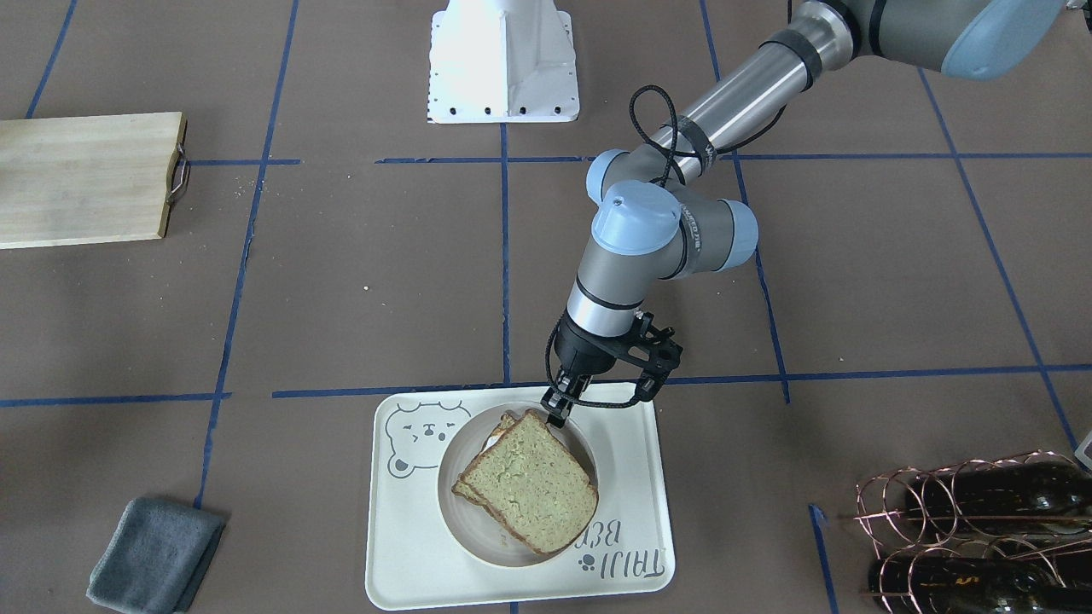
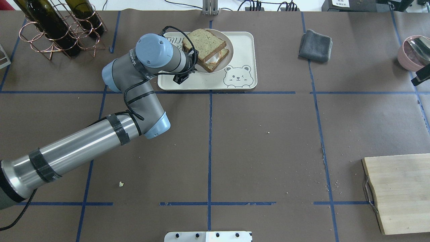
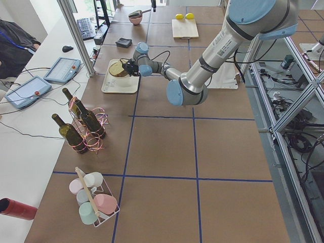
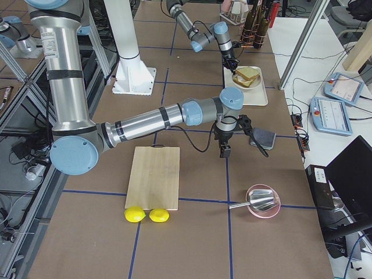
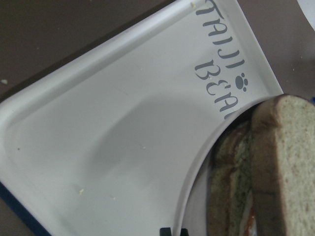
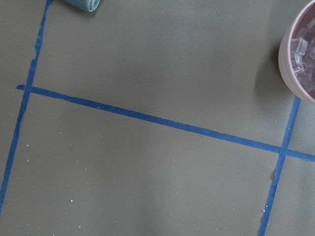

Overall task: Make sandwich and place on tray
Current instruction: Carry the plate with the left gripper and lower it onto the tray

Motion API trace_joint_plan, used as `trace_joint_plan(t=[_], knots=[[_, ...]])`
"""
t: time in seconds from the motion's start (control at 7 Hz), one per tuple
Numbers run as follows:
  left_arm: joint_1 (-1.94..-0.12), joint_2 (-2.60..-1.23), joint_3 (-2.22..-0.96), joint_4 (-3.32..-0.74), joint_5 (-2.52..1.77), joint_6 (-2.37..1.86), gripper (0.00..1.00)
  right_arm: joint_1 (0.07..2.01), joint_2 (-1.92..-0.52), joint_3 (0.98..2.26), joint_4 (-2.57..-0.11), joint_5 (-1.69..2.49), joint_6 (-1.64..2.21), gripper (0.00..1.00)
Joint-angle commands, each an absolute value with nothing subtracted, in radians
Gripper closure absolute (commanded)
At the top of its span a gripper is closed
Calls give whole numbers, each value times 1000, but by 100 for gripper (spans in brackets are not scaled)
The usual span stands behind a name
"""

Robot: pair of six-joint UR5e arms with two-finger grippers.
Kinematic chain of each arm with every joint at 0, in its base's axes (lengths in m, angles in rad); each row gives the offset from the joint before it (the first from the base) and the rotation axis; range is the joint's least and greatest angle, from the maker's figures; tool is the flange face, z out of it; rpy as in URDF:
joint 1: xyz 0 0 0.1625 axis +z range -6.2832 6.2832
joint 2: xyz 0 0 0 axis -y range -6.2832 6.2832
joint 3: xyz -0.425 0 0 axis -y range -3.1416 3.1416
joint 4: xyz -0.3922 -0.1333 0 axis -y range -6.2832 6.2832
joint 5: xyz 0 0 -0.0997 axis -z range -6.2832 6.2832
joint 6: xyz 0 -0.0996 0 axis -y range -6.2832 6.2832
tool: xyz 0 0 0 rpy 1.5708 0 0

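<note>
The sandwich (image 1: pixel 529 482), two tan bread slices with white egg showing between them, lies on a round white plate (image 1: pixel 445 477). The plate stands on the cream bear tray (image 1: pixel 631 460). My left gripper (image 1: pixel 556 414) points down at the plate's edge nearest the robot, beside a corner of the sandwich. Its jaws are shut on the plate's rim. The left wrist view shows the tray (image 5: pixel 123 147), the plate's rim and the sandwich (image 5: pixel 285 162) close up. My right gripper (image 4: pixel 224 152) hangs over bare table near the grey cloth. I cannot tell whether it is open or shut.
A wooden cutting board (image 2: pixel 399 191) lies on the robot's right, with two lemons (image 4: pixel 146 215) beside it. A grey cloth (image 2: pixel 315 45) lies right of the tray. A pink bowl (image 2: pixel 415 52) sits at the far right. A wire rack of wine bottles (image 2: pixel 57 27) stands left of the tray.
</note>
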State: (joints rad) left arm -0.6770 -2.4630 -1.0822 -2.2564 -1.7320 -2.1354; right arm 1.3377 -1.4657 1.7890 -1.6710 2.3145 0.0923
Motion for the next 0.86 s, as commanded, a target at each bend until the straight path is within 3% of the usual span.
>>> trace_joint_plan(t=[0.0,0.14,0.43,0.71], knots=[[-678,-2471,-1058,-2260,-1729,-2134,86,1338,-1465,1767,-1671,2313,92,0],[-678,-2462,-1069,-2257,-1730,-2078,1,1338,-1463,1766,-1671,2313,92,0],[-678,-2320,-1266,-2250,-1743,-1988,0,1338,-1456,1767,-1671,2315,91,0],[-678,-2254,-1372,-2192,-1794,-1939,0,1338,-1463,1767,-1672,2313,92,0]])
